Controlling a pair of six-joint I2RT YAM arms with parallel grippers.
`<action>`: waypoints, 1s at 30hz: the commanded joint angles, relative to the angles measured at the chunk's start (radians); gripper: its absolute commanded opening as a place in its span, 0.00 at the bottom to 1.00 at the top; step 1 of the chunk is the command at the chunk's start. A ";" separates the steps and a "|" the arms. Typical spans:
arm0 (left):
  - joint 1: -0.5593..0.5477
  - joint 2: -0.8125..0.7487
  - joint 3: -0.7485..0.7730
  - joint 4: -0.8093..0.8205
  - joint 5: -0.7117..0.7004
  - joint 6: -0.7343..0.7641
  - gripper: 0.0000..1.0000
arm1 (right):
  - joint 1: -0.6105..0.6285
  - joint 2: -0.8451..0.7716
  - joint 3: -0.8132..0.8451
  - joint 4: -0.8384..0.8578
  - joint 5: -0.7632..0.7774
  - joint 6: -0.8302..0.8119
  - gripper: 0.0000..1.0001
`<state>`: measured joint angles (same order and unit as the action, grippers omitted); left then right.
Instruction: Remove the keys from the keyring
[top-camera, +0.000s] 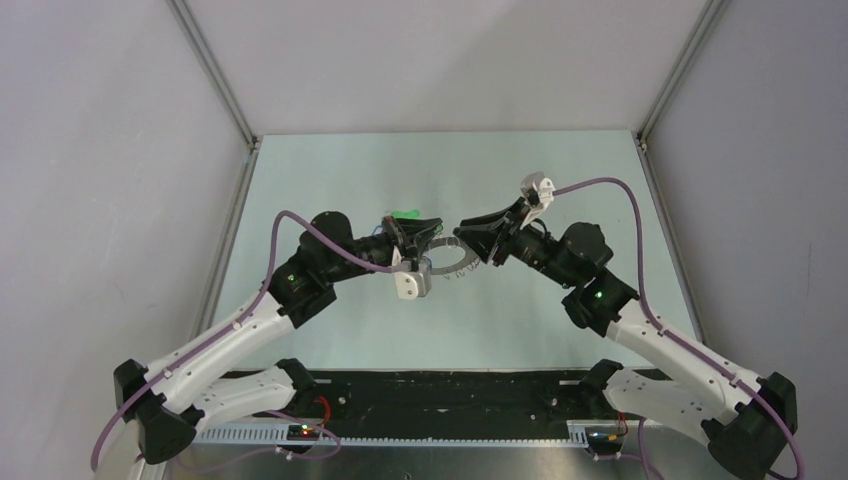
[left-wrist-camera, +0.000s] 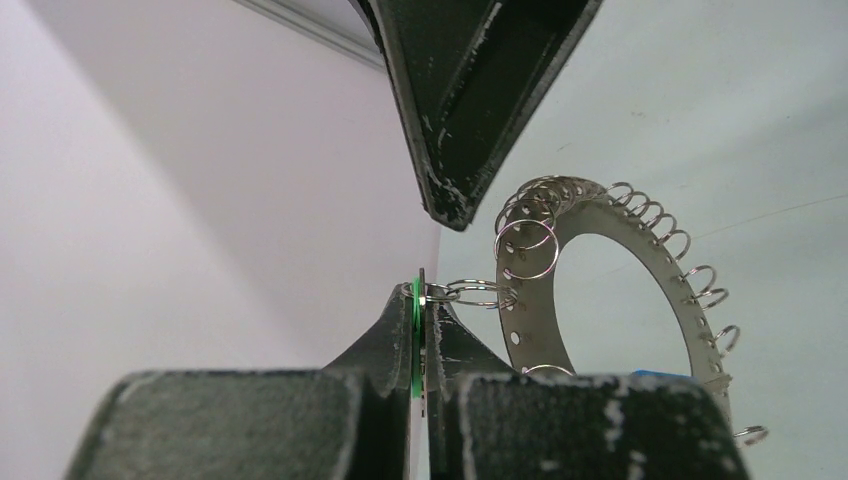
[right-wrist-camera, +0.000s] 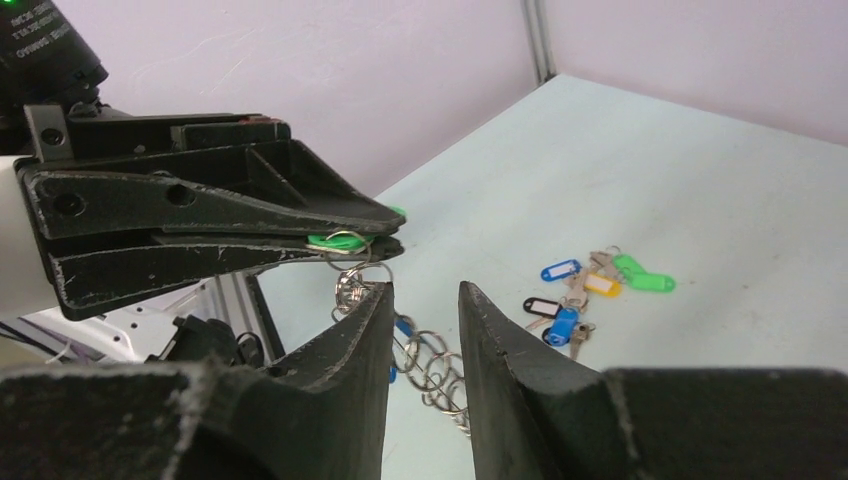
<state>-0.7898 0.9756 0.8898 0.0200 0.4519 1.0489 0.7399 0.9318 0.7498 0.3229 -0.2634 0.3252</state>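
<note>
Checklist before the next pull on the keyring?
1. Left claw shut on green plastic tag: ok.
2. Tag's small split ring linked to perforated flat silver keyring: ok.
3. Right claw gripping keyring: not ok, jaws apart.
4. Wire loops hanging inside right claw's gap: not ok, they hang below the claw.
5. Heap of coloured-tagged keys away from both claws: ok.
6. Split ring's opening position: cannot tell.

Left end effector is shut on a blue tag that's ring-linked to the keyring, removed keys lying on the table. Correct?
Not quite. The tag in the left end effector is green, not blue; the left wrist view shows it. The rest holds: a small ring links it to the keyring, and removed keys lie on the table.
</note>
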 joint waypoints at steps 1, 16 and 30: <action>-0.004 -0.032 0.001 0.061 0.026 0.019 0.00 | -0.033 -0.022 0.049 -0.004 -0.024 -0.026 0.35; -0.004 -0.035 -0.001 0.061 0.033 0.022 0.00 | -0.018 0.094 0.123 -0.048 -0.181 -0.051 0.34; -0.005 -0.046 0.005 0.061 0.053 0.011 0.00 | 0.017 0.146 0.122 0.039 -0.245 -0.018 0.34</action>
<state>-0.7895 0.9604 0.8825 0.0067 0.4747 1.0489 0.7425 1.0622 0.8318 0.3027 -0.4690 0.2890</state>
